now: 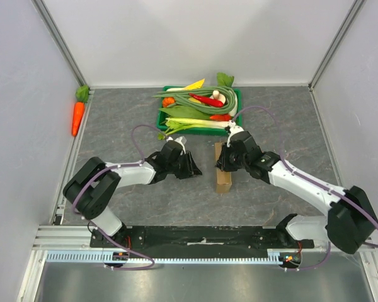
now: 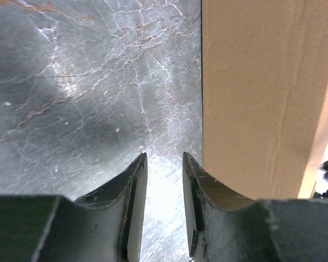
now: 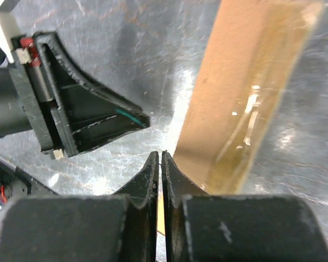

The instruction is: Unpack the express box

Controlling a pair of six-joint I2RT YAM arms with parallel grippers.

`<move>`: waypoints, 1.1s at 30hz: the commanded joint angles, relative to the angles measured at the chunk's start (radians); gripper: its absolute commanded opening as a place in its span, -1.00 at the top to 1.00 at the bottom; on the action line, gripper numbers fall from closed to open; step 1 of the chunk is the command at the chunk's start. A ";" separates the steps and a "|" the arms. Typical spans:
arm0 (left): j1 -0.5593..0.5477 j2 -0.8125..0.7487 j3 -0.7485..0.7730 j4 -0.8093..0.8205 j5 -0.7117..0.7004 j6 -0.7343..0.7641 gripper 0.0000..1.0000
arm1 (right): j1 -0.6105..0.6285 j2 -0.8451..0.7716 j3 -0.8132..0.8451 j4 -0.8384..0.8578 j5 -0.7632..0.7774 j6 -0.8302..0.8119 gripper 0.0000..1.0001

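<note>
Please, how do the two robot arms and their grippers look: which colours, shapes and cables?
The left arm and the right arm have white links with bulky black joints. A thin purple cable loops along each arm. The left gripper and the right gripper are black, with tapering, wedge-shaped fingers. Seen from the side, a finger is a ribbed triangle.

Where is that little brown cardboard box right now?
In the overhead view, the small brown cardboard box lies mid-table, just in front of the green tray of vegetables and right of the left arm's black fingers.
</note>
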 commanded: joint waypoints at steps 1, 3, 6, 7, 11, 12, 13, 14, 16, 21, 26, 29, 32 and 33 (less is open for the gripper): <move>0.005 -0.108 -0.001 -0.060 -0.084 0.033 0.23 | 0.001 -0.114 0.085 -0.113 0.284 0.033 0.83; 0.005 -0.135 0.006 -0.086 -0.091 0.039 0.22 | 0.000 -0.127 0.105 -0.193 0.357 0.045 0.79; 0.006 -0.140 0.025 -0.091 -0.082 0.042 0.20 | 0.000 -0.114 0.105 -0.248 0.444 0.064 0.74; 0.005 -0.137 0.031 -0.092 -0.072 0.042 0.18 | 0.000 -0.105 0.107 -0.263 0.455 0.065 0.74; 0.005 -0.128 0.043 -0.086 -0.055 0.030 0.15 | 0.000 -0.019 0.113 -0.288 0.460 0.085 0.72; 0.005 -0.128 0.039 -0.062 -0.047 0.027 0.14 | 0.001 -0.002 0.115 -0.293 0.460 0.091 0.72; 0.005 -0.132 0.035 -0.044 -0.024 0.024 0.08 | 0.000 0.009 0.118 -0.296 0.457 0.091 0.71; 0.005 -0.137 0.029 -0.019 -0.009 0.024 0.04 | 0.000 0.030 0.116 -0.297 0.451 0.091 0.72; 0.005 -0.148 0.012 0.058 0.039 0.019 -0.09 | 0.000 0.040 0.115 -0.288 0.448 0.084 0.72; 0.003 -0.157 -0.004 0.150 0.099 0.001 -0.22 | 0.000 0.044 0.115 -0.244 0.382 0.051 0.71; 0.001 -0.070 -0.012 0.346 0.191 -0.070 -0.24 | 0.000 0.027 0.108 -0.162 0.296 0.033 0.67; 0.000 0.021 0.006 0.452 0.260 -0.136 -0.25 | 0.000 0.038 0.110 -0.142 0.261 0.024 0.67; 0.000 0.066 0.022 0.440 0.271 -0.162 -0.18 | 0.000 0.049 0.115 -0.132 0.234 0.022 0.67; 0.000 0.075 0.029 0.422 0.260 -0.160 -0.08 | 0.000 0.049 0.115 -0.124 0.227 0.022 0.67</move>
